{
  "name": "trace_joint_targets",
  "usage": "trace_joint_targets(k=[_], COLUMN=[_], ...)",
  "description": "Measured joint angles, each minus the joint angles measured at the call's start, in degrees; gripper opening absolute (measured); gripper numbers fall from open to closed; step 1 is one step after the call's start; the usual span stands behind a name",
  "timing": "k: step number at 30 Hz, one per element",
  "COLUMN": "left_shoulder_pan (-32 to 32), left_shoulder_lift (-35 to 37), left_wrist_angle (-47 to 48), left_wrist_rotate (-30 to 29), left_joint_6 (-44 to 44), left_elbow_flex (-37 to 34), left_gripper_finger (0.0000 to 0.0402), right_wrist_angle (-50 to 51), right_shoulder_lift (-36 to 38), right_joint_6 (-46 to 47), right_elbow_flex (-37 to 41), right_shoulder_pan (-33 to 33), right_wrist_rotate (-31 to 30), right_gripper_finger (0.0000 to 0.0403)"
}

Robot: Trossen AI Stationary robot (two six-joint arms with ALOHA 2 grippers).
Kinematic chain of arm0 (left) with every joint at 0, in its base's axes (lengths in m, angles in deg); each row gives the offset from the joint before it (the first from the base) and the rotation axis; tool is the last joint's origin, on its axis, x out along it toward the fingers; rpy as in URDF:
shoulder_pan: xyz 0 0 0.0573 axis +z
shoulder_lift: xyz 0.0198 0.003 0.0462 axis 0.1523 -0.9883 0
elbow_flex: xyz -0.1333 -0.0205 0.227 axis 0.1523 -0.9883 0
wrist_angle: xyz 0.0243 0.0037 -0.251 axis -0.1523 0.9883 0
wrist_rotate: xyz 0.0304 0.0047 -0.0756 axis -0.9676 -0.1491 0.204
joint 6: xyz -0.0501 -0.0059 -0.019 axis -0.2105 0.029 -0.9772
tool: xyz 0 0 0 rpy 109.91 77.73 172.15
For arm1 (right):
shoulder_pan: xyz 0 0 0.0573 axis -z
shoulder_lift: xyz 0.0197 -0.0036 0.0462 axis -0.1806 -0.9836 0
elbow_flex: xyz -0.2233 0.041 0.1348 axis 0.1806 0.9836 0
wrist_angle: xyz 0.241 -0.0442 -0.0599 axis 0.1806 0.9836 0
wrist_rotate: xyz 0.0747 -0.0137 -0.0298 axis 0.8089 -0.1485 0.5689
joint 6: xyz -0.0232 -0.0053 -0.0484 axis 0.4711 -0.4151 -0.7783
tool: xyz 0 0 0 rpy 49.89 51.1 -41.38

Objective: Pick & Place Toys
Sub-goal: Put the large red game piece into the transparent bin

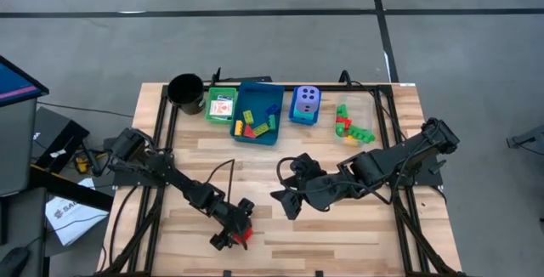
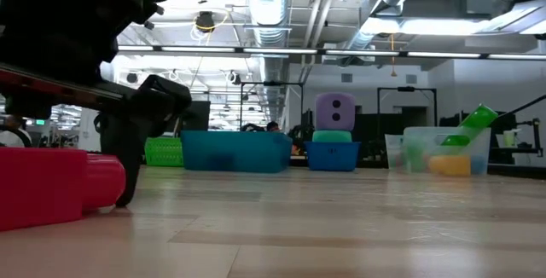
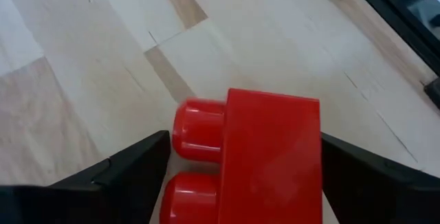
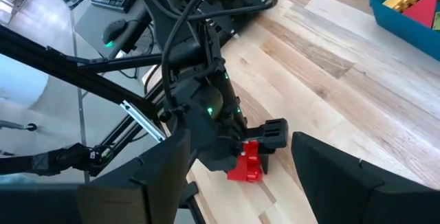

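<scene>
Left end effector point(image 1: 233, 236) | fingers apart, straddling | smooth red studded brick point(image 3: 268, 159) | wood-plank table point(image 1: 340, 234)

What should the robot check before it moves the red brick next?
1. Red brick between the left gripper fingers: ok.
2. Fingers squeezing the brick: not ok, small gaps show on both sides.
3. Brick resting on the table: ok.
4. Right gripper out of the way: ok, it hangs open mid-table.
5. Room left in the blue tray: cannot tell.
</scene>
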Motion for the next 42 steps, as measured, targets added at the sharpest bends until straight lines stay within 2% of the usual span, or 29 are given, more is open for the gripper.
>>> trace_joint_targets(k=[4,9,21,25,29,35,42], left_shoulder_pan=[-0.1,-0.1,0.2,2.0,6.0,14.8,26.0], left_shoulder_lift=[1.6,3.0,3.1,5.3,11.5,26.1,43.4], left_wrist_angle=[0.9,0.4,0.5,2.5,6.3,10.1,10.4], left_wrist_rotate=[-0.2,-0.3,-0.8,-1.1,-4.5,-7.8,-7.9], left_joint_6=[-0.2,-0.2,-0.3,-0.3,-0.2,-1.3,-16.1], left_elbow_flex=[-0.3,-0.3,-0.3,-0.3,-0.3,-0.3,-0.3], left_gripper_finger=[0.0314,0.0262,0.0262,0.0262,0.0262,0.0262,0.0262], right_wrist_angle=[-0.1,-0.4,-1.9,-3.5,-4.2,-4.4,-4.3], right_shoulder_lift=[0.0,0.0,0.0,0.0,0.0,0.0,0.0], right_joint_6=[0.0,0.0,0.0,0.0,-0.4,-1.5,-9.4], right_elbow_flex=[0.0,0.0,0.0,0.0,0.0,0.0,-1.4], right_shoulder_pan=[0.0,0.0,0.0,0.0,0.0,0.3,2.1], right_wrist_rotate=[0.0,0.0,-0.1,-0.1,0.0,-0.1,-0.1], right_gripper_finger=[0.025,0.025,0.025,0.025,0.025,0.025,0.025])
